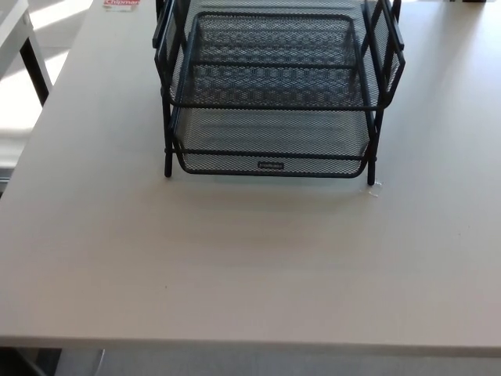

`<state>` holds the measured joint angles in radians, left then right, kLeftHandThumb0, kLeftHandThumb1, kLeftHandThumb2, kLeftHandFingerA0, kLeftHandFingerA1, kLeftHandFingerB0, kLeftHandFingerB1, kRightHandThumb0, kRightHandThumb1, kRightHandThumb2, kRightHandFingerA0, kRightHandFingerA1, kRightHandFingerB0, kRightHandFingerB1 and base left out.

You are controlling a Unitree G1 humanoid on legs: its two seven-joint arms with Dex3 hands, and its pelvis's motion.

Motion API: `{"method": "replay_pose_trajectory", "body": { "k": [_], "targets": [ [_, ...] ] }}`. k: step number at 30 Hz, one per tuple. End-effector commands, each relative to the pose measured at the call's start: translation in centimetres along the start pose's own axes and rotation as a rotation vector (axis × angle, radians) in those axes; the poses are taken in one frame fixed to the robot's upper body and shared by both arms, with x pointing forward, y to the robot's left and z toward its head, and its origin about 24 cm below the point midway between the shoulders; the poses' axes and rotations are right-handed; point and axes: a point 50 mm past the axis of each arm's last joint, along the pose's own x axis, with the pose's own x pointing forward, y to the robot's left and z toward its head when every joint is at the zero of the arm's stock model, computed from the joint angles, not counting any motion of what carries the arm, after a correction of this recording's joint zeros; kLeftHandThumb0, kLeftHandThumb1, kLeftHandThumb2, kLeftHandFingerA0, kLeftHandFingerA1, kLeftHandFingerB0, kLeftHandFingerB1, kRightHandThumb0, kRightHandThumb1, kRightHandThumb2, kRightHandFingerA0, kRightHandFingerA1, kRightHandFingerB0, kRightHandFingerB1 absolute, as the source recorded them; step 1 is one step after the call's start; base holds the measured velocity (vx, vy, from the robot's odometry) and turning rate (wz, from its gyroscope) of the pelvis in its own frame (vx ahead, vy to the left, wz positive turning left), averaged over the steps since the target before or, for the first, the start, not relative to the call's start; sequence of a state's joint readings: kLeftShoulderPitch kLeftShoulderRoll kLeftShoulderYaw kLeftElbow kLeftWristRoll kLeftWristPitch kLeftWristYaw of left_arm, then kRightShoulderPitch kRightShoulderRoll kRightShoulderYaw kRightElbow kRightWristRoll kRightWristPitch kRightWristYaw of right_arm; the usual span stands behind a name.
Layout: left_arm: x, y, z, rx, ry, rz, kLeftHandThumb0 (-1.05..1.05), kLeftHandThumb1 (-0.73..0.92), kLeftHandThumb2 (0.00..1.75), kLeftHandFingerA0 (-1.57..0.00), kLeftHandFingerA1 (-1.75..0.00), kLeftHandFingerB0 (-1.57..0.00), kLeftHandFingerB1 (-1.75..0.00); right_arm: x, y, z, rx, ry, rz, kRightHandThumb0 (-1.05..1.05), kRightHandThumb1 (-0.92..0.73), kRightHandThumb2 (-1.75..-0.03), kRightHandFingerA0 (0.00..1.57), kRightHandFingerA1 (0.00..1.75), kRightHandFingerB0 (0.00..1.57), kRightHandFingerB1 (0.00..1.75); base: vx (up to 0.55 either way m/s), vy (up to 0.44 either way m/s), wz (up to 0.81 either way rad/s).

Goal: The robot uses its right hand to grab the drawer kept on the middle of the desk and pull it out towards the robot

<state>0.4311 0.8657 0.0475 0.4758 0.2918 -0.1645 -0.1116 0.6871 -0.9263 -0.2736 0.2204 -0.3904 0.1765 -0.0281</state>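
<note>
Far left: we see a white piece of furniture with a dark leg (35,66) beside the tabletop, standing on a sunlit floor (19,110).
Top left edge: we see a small red and white item (121,3) lying on the tabletop, cut by the border of the picture; we cannot read it.
Tabletop: we see a pale grey tabletop (235,266), its near edge running across the bottom of the picture.
Rack: we see a black wire frame (167,133) with upright posts on the left and on the right side, standing on the far middle part of the tabletop.
Upper tray: we see a black mesh tray (270,59) sitting in the frame above the lower one.
Drawer: we see the lower mesh drawer (270,149) at the middle of the tabletop, inside the frame; its front edge, with a small label plate (271,165), is about level with the front posts.
Right front post: we see a small pale mark (374,187) on the tabletop just beside its foot.
Left hand: we do not see it in the picture.
Right hand: we do not see it either, so we cannot say if it is open or closed.
</note>
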Motion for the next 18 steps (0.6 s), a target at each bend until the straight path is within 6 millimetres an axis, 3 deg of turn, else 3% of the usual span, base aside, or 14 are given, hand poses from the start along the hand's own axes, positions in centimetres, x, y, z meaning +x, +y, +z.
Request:
{"method": "replay_pose_trajectory", "body": {
  "k": [1,2,6,7,8,11,12,16,17,18],
  "targets": [
    [-0.4,1.3,0.4,0.137,-0.064,-0.034,-0.39,0.60,0.57,-0.64,-0.92,-0.65,-0.65,-2.3,-5.6,-2.2,0.197,0.160,-0.136,-0.94,-0.54,-0.94,0.00,0.27,0.09,0.04,0.00,0.000,0.00],
    [-0.4,1.4,0.3,0.136,-0.062,-0.037,-0.40,0.60,0.57,-0.64,-0.94,-0.66,-0.66,-2.3,-8.1,-2.5,0.191,0.203,-0.245,-1.03,-0.59,-0.97,0.00,0.13,0.00,0.00,0.00,0.000,0.00],
    [-0.5,1.4,0.4,0.126,-0.062,-0.029,-0.42,0.60,0.57,-0.64,-0.92,-0.66,-0.65,-3.0,-10.6,-2.7,0.282,0.157,-0.372,-1.05,-0.59,-1.01,0.00,0.21,0.00,0.08,0.00,0.000,0.00],
    [-0.5,1.3,0.4,0.130,-0.061,-0.030,-0.42,0.59,0.57,-0.65,-0.93,-0.65,-0.63,-4.2,-12.1,-2.7,0.334,0.105,-0.510,-1.04,-0.60,-0.98,0.00,0.26,0.00,0.12,0.00,0.000,0.00],
    [-0.5,1.3,0.5,0.137,-0.061,-0.031,-0.41,0.59,0.57,-0.64,-0.93,-0.64,-0.63,-5.4,-13.7,-2.4,0.273,0.105,-0.639,-1.05,-0.61,-1.01,0.00,0.26,0.00,0.12,0.00,0.000,0.00],
    [-0.5,1.4,0.6,0.132,-0.070,-0.026,-0.41,0.59,0.57,-0.64,-0.93,-0.64,-0.63,-6.0,-14.4,-2.3,0.295,0.080,-0.717,-1.05,-0.61,-0.99,0.00,0.27,0.00,0.11,0.00,0.000,0.00],
    [-0.6,1.4,0.7,0.129,-0.071,-0.024,-0.41,0.59,0.57,-0.65,-0.91,-0.63,-0.62,-6.2,-15.1,-2.1,0.288,0.074,-0.780,-0.93,-0.65,-0.60,0.00,0.35,0.00,0.21,0.00,0.000,0.00],
    [-0.4,1.3,0.5,0.128,-0.064,-0.027,-0.41,0.58,0.57,-0.66,-0.90,-0.63,-0.61,-7.1,-16.8,-1.4,0.347,0.022,-0.885,-0.87,-0.63,-0.60,0.00,0.27,0.00,0.22,0.00,0.000,0.00],
    [-0.4,1.3,0.5,0.128,-0.066,-0.031,-0.40,0.59,0.57,-0.64,-0.90,-0.63,-0.62,-7.7,-17.8,-0.8,0.320,-0.028,-0.943,-0.89,-0.69,-0.61,0.00,0.25,0.00,0.16,0.00,0.000,0.00],
    [-0.5,1.2,0.5,0.120,-0.074,-0.034,-0.41,0.59,0.57,-0.64,-0.93,-0.66,-0.66,-9.9,-20.6,1.5,0.294,-0.152,-1.097,-0.94,-0.57,-0.98,0.00,0.23,0.00,0.19,0.00,0.000,0.00]
  ]
}}
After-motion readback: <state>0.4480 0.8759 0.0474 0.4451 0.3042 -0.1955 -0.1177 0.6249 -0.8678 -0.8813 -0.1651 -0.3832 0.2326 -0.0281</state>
